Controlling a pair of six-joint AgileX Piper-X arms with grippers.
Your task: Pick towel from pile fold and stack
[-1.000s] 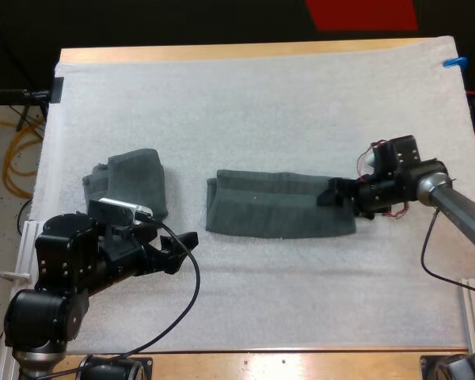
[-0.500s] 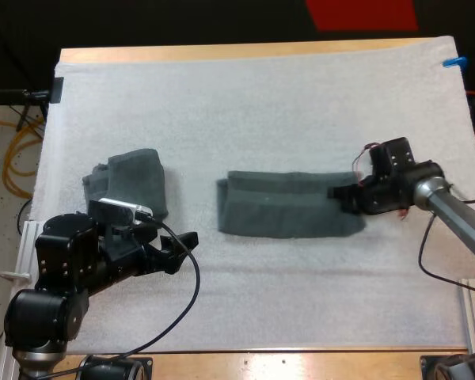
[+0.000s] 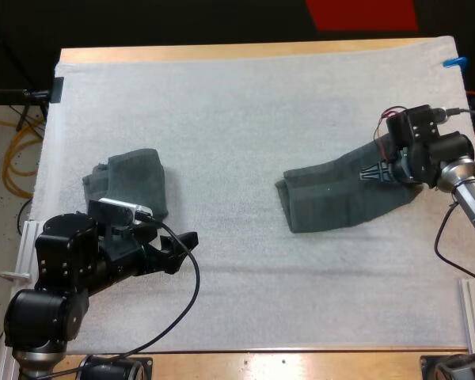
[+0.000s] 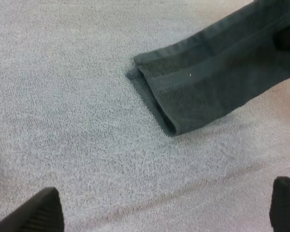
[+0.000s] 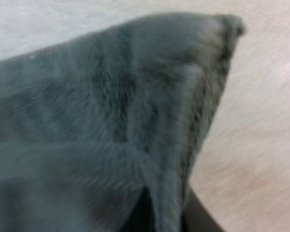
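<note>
A long folded dark grey-green towel (image 3: 336, 196) lies on the white mat (image 3: 237, 103), right of the middle. Its right end is raised off the mat, with my right gripper (image 3: 386, 171) shut on it. In the right wrist view the towel (image 5: 106, 116) hangs over the dark fingers (image 5: 195, 215), which pinch its edge. A second towel (image 3: 131, 186), loosely bunched, sits at the left of the mat. Just in front of that one, my left gripper (image 3: 184, 247) stands open with nothing in it. Its fingertips (image 4: 38, 212) stand wide apart over bare mat, short of the long towel's folded end (image 4: 208, 82).
The mat covers most of the wooden table (image 3: 222, 52). Bare mat stretches between the two towels and along the near side. The table's right edge is close behind my right gripper.
My right gripper has shut on the long towel's right end and pulled it right and away, lifting that end. The towel slid right with it. The left arm has not moved.
</note>
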